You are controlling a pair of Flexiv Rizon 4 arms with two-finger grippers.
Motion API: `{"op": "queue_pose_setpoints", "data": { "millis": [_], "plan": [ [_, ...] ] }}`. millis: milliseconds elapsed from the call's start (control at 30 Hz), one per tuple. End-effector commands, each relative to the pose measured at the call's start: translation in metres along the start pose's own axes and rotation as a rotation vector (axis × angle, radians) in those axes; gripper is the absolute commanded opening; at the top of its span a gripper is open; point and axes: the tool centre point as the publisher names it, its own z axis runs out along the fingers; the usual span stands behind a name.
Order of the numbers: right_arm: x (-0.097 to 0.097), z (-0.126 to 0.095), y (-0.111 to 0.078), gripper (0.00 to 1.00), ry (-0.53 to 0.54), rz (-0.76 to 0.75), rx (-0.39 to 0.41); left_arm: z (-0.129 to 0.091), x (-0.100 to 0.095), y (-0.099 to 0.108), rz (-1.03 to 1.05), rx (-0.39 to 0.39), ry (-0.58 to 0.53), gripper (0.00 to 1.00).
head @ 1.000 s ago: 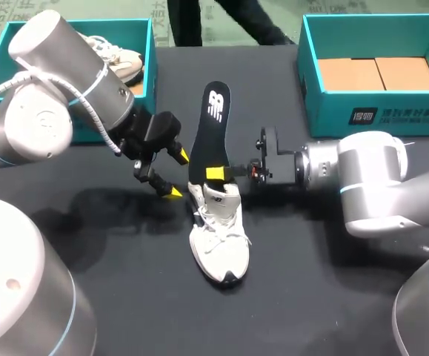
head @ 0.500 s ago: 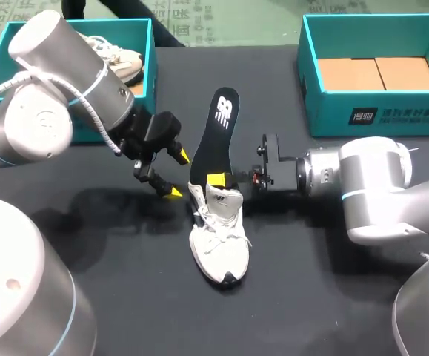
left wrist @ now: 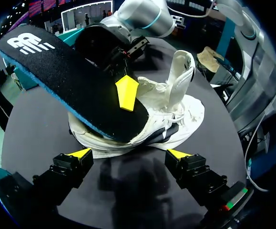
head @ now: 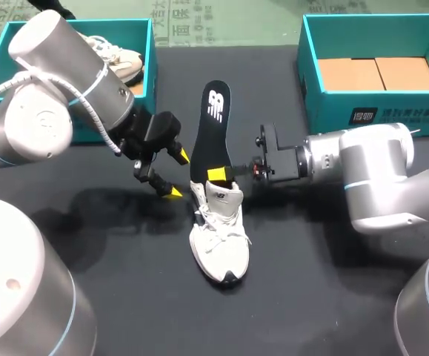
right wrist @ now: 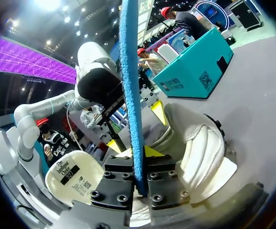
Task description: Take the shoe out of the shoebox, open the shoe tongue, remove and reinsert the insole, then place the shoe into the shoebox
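Note:
A white shoe [head: 218, 233] lies on the black table, toe toward the front edge, with its tongue [left wrist: 183, 71] pulled up. A black insole [head: 212, 126] with a blue underside rises steeply from the shoe's opening. My right gripper [head: 218, 174] is shut on the insole's lower part; in the right wrist view the insole's blue edge [right wrist: 130, 86] runs up from between its fingers [right wrist: 140, 181], with the shoe [right wrist: 199, 143] beside it. My left gripper [head: 175, 175] stands open just left of the shoe's heel, holding nothing. In its own view the left gripper [left wrist: 129, 153] faces the shoe [left wrist: 176, 114] and insole [left wrist: 66, 76].
A teal shoebox [head: 152, 70] at the back left holds a second white shoe [head: 121, 59]. A second teal box [head: 377, 111] at the back right has brown cardboard [head: 377, 73] inside. Black table shows in front of the shoe.
The insole's top tipped to the right and came back to where it was. The right wrist shifted slightly with it. The left arm has not moved.

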Motion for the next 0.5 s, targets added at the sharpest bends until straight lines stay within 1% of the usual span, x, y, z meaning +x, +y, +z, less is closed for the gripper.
{"op": "queue_pose_setpoints", "data": {
  "millis": [33, 233, 367, 500],
  "plan": [
    [-0.005, -0.001, -0.001, 0.00, 0.004, 0.018, 0.041, 0.000, 0.000, 0.000, 0.000, -0.001, 0.000, 1.00],
    [-0.005, -0.005, -0.004, 0.00, -0.009, 0.046, 0.086, 0.000, 0.000, 0.000, 0.000, -0.001, 0.000, 1.00],
    [-0.007, -0.007, -0.008, 0.00, -0.025, 0.063, 0.097, 0.000, 0.000, 0.000, 0.000, -0.001, 0.000, 1.00],
    [-0.007, -0.008, -0.017, 0.00, -0.034, 0.084, 0.100, 0.000, 0.000, 0.000, 0.000, -0.001, 0.000, 1.00]
  ]
}}
